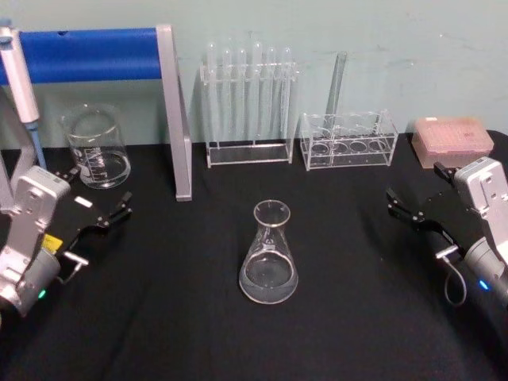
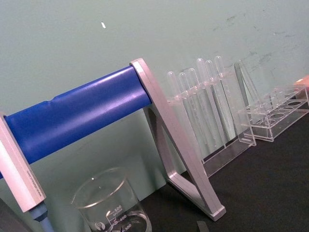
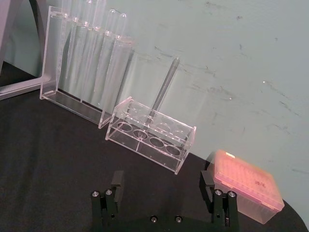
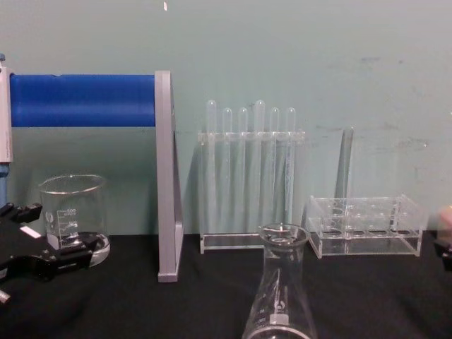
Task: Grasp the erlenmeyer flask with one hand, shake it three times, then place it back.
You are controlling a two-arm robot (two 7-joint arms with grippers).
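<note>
The erlenmeyer flask (image 1: 270, 254) stands upright on the black table, near the middle and toward the front, and a little clear liquid seems to lie in its base. The chest view shows its neck and flared rim (image 4: 281, 296) low in the centre. My left gripper (image 1: 99, 194) hovers at the table's left, open and holding nothing, well to the left of the flask; in the chest view the left gripper (image 4: 49, 236) sits in front of a beaker. My right gripper (image 1: 417, 190) is open at the right side, also far from the flask. The right gripper (image 3: 161, 183) shows its two fingers spread wide.
A glass beaker (image 1: 97, 147) stands at the back left. A blue roller on a grey frame (image 1: 171, 119) stands beside it. A tall test tube rack (image 1: 248, 103), a low clear rack (image 1: 348, 141) with one tube, and a pink tip box (image 1: 452, 139) line the back wall.
</note>
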